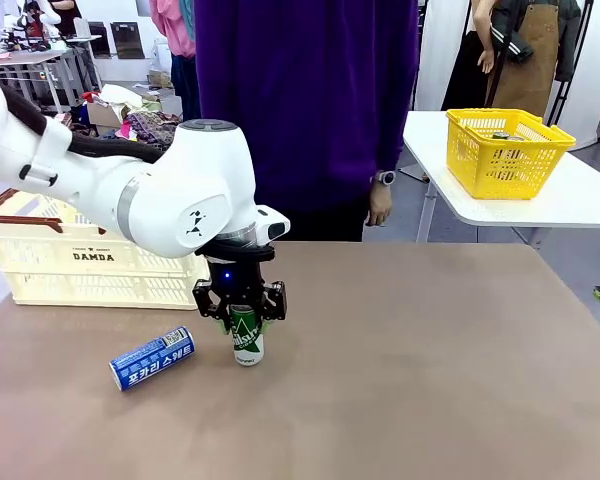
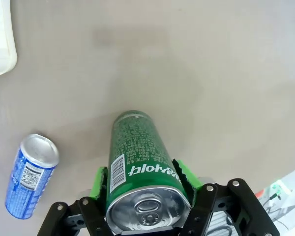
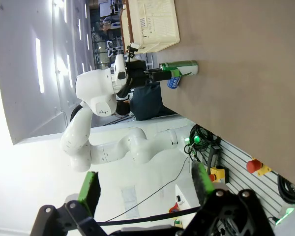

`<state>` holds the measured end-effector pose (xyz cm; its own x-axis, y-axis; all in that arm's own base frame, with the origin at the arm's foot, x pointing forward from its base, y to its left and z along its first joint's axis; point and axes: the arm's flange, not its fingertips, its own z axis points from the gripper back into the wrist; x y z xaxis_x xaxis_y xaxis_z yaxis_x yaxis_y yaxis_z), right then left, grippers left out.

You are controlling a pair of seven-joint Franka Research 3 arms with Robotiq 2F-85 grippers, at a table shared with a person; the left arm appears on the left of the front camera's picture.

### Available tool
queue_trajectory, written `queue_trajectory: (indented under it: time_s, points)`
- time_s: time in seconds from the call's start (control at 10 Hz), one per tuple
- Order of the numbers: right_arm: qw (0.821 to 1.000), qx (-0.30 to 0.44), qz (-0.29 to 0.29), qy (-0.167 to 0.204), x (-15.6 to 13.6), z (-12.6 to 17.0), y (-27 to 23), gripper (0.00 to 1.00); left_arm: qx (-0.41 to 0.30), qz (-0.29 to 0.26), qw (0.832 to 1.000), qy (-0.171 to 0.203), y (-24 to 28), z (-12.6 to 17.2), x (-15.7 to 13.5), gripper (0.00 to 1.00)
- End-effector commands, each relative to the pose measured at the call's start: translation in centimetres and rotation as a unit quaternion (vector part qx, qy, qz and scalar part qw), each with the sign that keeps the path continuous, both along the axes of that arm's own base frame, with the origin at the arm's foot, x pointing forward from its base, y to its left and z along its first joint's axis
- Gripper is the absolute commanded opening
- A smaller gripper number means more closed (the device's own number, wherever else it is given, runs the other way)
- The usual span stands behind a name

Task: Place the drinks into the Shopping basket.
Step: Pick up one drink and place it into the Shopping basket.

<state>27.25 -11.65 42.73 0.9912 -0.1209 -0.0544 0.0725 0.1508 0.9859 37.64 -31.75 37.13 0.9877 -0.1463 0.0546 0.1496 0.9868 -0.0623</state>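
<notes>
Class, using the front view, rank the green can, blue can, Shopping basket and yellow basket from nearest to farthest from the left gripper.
1. green can, between the pads of the left gripper.
2. blue can, lying on its side, just left.
3. Shopping basket, table's far left.
4. yellow basket, on another table, far right.

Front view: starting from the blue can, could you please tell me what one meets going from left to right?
blue can → green can, between the left hand's fingers → person's hand → yellow basket
</notes>
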Motion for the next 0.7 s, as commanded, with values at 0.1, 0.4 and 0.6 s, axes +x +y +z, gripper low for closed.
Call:
queue_trajectory:
  time_s: [0.1, 0.4, 0.6]
  points:
    - [1.000, 0.008, -0.004, 0.005, 0.0, 0.4, 0.1, 1.00, 0.022, 0.004, 1.000, -0.014, 0.0, -0.1, -0.4, 0.00]
    - [1.000, 0.008, -0.004, 0.005, 0.0, 0.4, 0.1, 1.00, 0.025, 0.000, 1.000, -0.018, -0.3, 0.0, -0.4, 0.00]
    - [1.000, 0.008, -0.004, 0.005, 0.0, 0.4, 0.1, 1.00, 0.026, -0.006, 0.999, -0.037, -0.4, 1.3, -0.8, 0.00]
